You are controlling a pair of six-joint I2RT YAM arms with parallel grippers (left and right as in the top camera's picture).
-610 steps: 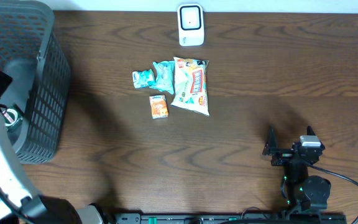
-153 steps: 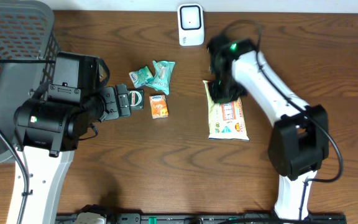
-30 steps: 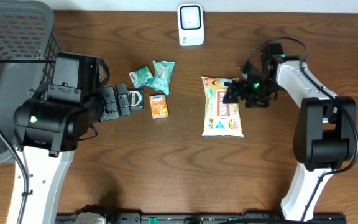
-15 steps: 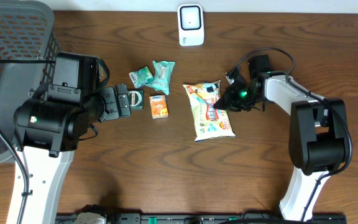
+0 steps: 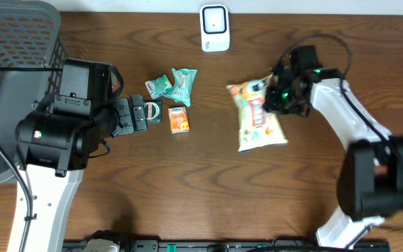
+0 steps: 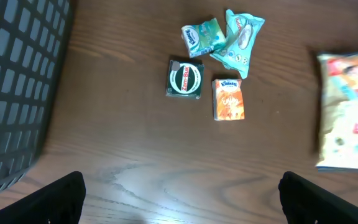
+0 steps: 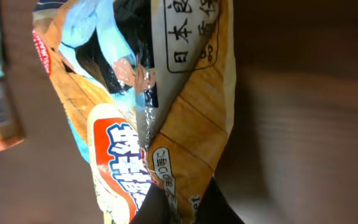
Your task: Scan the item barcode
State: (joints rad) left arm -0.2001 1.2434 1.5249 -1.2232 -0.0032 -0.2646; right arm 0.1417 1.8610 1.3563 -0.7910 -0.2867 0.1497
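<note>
The right gripper point(image 5: 275, 96) had its jaws clenched on the right side edge of the snack bag point(image 5: 259, 120). The bag hung slanted from that pinch and looked to be off the table point(image 5: 187, 182), right of centre. The white scanner point(image 5: 215, 28) stood at the far edge, up and to the left of the bag and apart from it. The step in hand appeared to be turning the bag over. The next move called for laying it down on the table; no barcode could be made out on the side showing. The left gripper point(image 5: 142, 114) hovered with its jaws spread wide and holding nothing, above a green tin point(image 6: 185, 79), an orange box point(image 5: 178, 120) and two teal packets point(image 5: 174, 85), with the basket point(image 5: 19, 42) at far left.
</note>
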